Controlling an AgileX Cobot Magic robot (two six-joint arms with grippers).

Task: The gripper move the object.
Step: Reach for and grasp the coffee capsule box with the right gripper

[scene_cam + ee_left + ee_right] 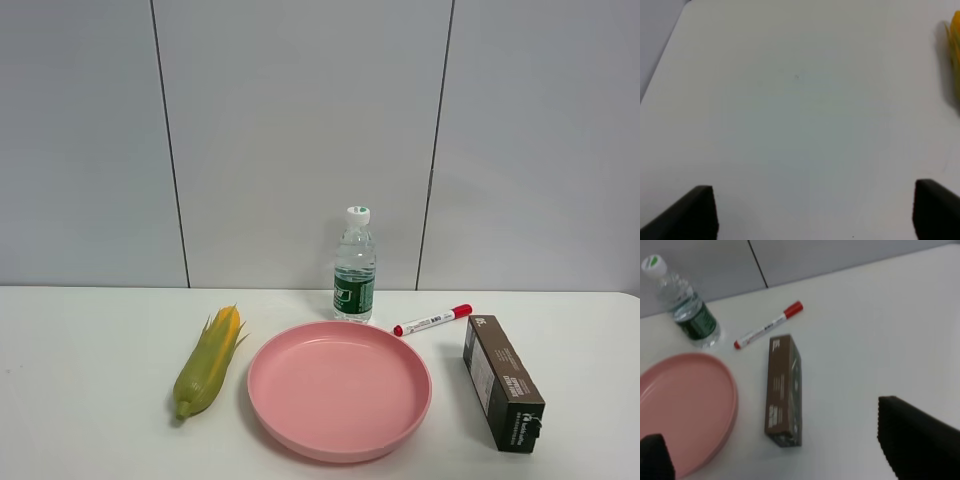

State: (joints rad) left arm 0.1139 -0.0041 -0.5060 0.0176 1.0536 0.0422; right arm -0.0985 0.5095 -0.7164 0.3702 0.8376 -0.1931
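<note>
We're looking down on the table [90, 380], and the carton [503, 382] lies flat on its long side at the right, just beside the plate [340, 388] with a strip of bare table between them. Its far end points toward the marker [432, 320], close to it but not touching. The marker lies slanted, red cap to the right. Behind the plate the bottle [354, 268] stands upright with its cap on, and the corn [208, 363] rests on the table to the plate's left, yellow tip pointing away from us.

Over to the right wrist view: the right gripper [785, 456] is spread wide, one dark finger [912, 440] at one side of the picture and the other just poking in at the opposite corner. The carton [782, 390] sits ahead of it, untouched, its length running away from the gripper. The plate [685, 405], marker [767, 326] and bottle [690, 315] all show around it.

On the left wrist view, the left gripper [815, 212] is also wide apart and holds nothing. We see bare white table beneath it and only a blurred sliver of corn [955, 55] at the picture's edge.
</note>
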